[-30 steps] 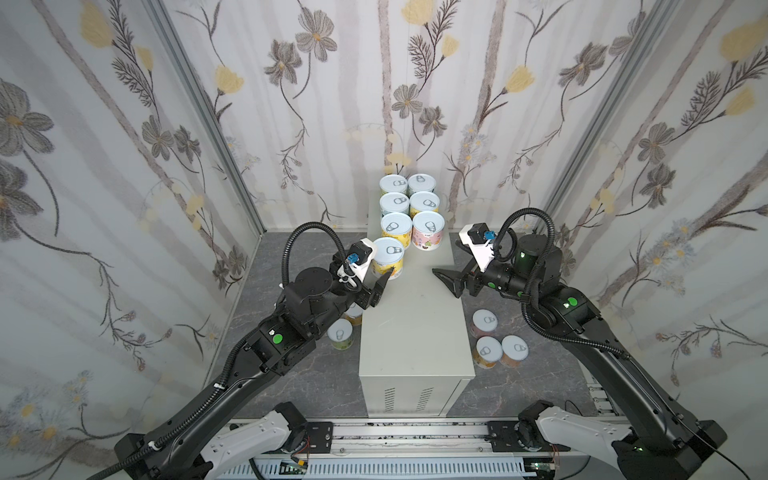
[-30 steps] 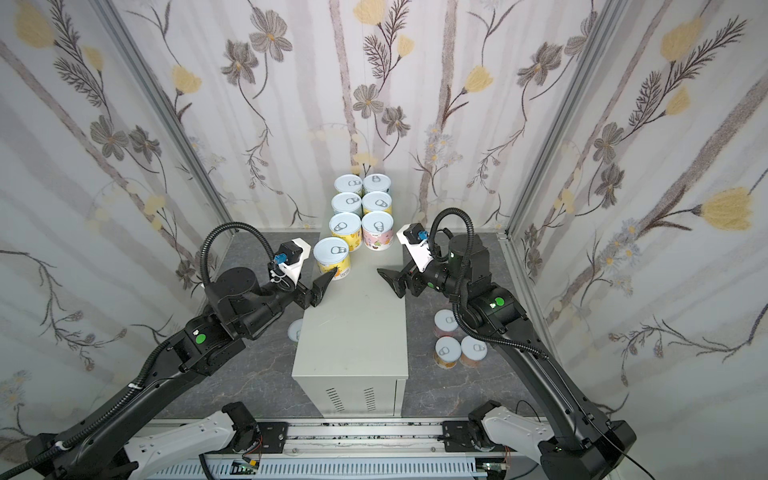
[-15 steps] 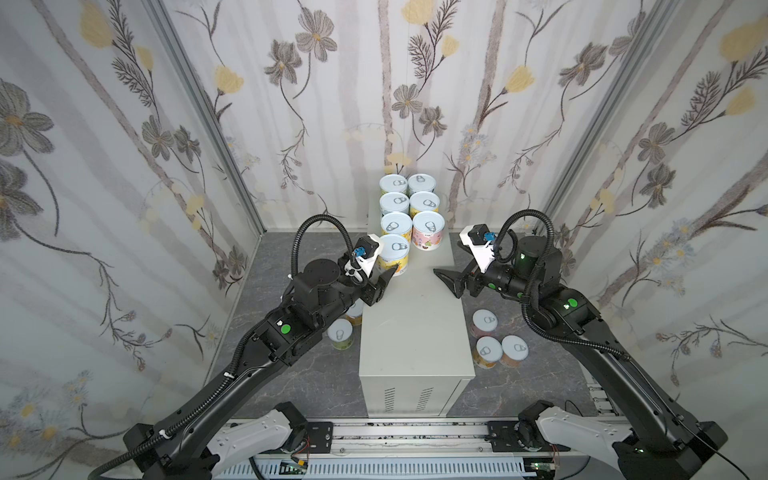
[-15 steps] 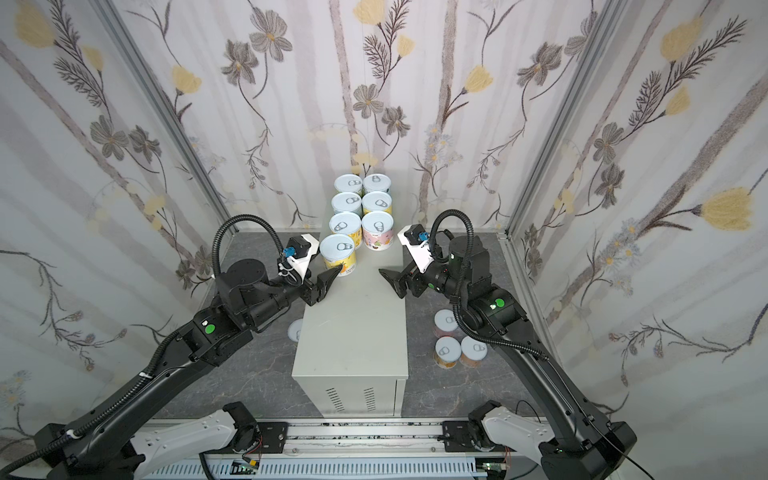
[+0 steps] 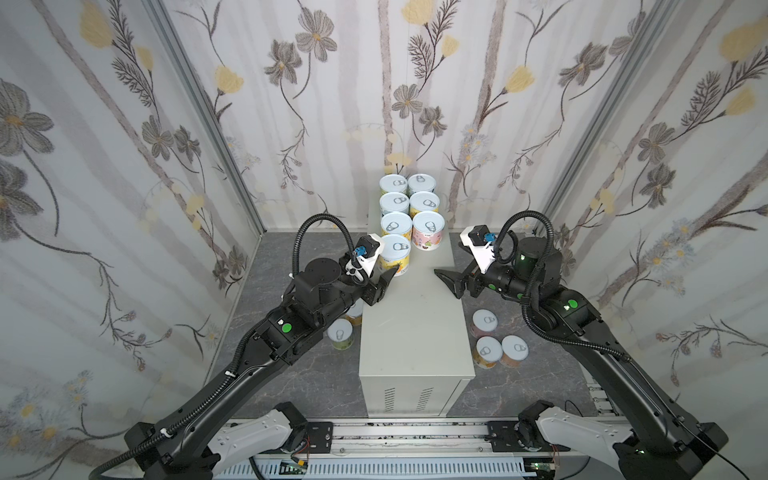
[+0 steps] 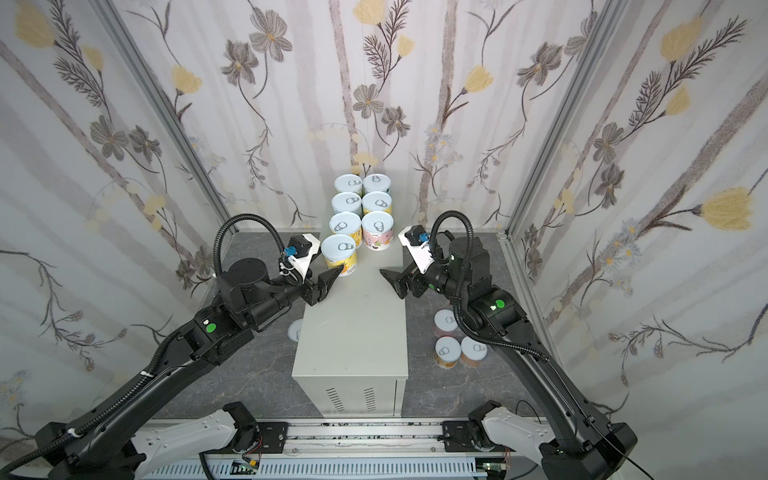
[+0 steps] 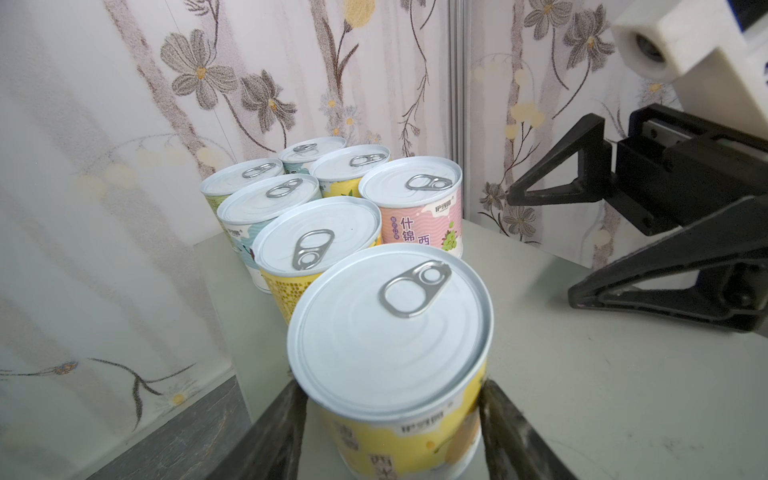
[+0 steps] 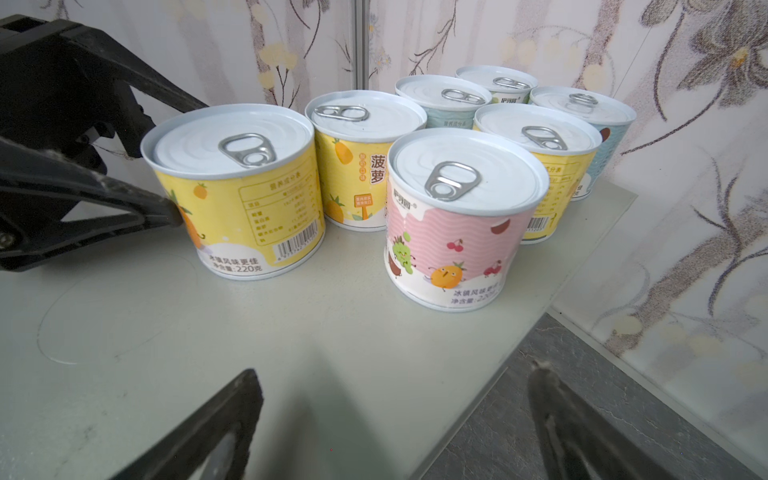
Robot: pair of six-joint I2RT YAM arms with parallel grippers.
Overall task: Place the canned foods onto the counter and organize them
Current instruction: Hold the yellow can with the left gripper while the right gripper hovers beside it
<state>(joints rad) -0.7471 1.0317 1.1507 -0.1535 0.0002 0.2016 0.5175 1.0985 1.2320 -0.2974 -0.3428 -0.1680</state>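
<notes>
Read now on the front short yellow can with the white pull-tab lid (image 8: pixel 249 199): "冰镇风味更佳" and "净含量:220克", printed beside a barcode. "菠萝" is seen on the yellow pineapple-printed can (image 8: pixel 357 166) behind it. "冰镇风味更佳" is made out on the pink fruit-printed can (image 8: pixel 453 232), and in the left wrist view "什锦" is shown on that pink fruit-printed can (image 7: pixel 419 220). The smaller print cannot be read.

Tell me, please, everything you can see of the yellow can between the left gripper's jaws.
The yellow can is a short cylinder with a white ribbed lid, a silver pull tab and a yellow label printed with orange fruit, Chinese text and a barcode. It stands upright on the counter, at the near end of the left row, close to the pineapple can. The left gripper holds it, jaws against both sides.
</notes>
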